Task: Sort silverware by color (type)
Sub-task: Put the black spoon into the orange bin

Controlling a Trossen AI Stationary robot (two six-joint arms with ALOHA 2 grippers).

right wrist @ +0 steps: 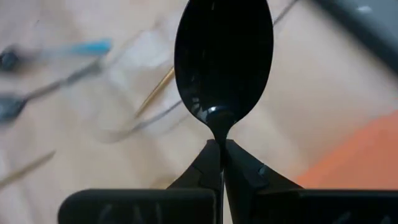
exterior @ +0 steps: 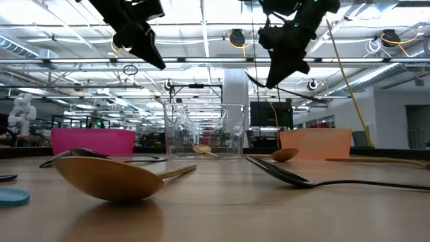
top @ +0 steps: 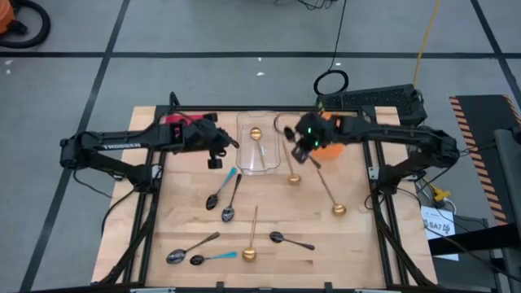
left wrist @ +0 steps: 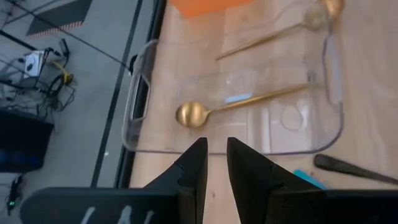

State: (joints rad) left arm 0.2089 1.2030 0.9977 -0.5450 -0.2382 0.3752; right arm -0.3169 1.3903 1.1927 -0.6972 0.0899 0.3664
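Observation:
My right gripper (top: 303, 146) hangs above the table between the clear container (top: 244, 159) and the orange bin (top: 330, 149), shut on a dark spoon (right wrist: 224, 56). My left gripper (top: 216, 159) hovers by the container's left side with its fingers a narrow gap apart (left wrist: 216, 146) and nothing between them. One gold spoon (left wrist: 193, 115) lies in the container. On the wood lie gold spoons (top: 293, 172) (top: 328, 191) (top: 251, 242), dark ones (top: 230, 203) (top: 290, 240) (top: 189, 248) and blue-handled ones (top: 221, 189) (top: 213, 257). My right gripper pinches the dark spoon at its neck (right wrist: 219, 129), just below the bowl, between the two fingertips. The bowl stands out straight beyond the tips, in line with the fingers. The spoon is lifted clear of the table; the fingers hide its handle in the wrist view.
A pink bin (top: 175, 120) sits at the far left under my left arm, and the orange bin sits at the far right. A black case lies beyond the table's far edge. Bare wood shows near the table's right and near edges.

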